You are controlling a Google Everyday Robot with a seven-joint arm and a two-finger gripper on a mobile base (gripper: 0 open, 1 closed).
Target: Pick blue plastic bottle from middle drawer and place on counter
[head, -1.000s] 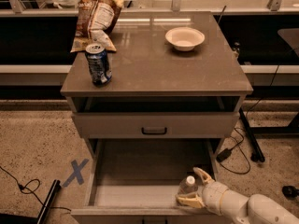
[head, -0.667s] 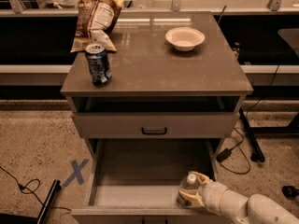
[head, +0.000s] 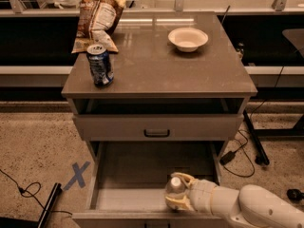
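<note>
The middle drawer (head: 128, 175) is pulled open below the drawer with the black handle. The blue plastic bottle (head: 175, 188) stands upright near the drawer's front right, its white cap up. My gripper (head: 178, 190) reaches in from the lower right on a white arm, its tan fingers (head: 184, 178) closed around the bottle's body. The bottle's lower part is hidden by the fingers. The counter (head: 156, 61) lies above, glossy grey-brown.
On the counter stand a blue-and-silver soda can (head: 100, 64) at the front left, a snack bag (head: 99, 13) at the back left and a white bowl (head: 188, 38) at the back right. Cables (head: 242, 151) and a blue tape cross (head: 76, 175) lie on the floor.
The bottle, held in the gripper, has shifted slightly left inside the drawer. The arm has moved with it.
</note>
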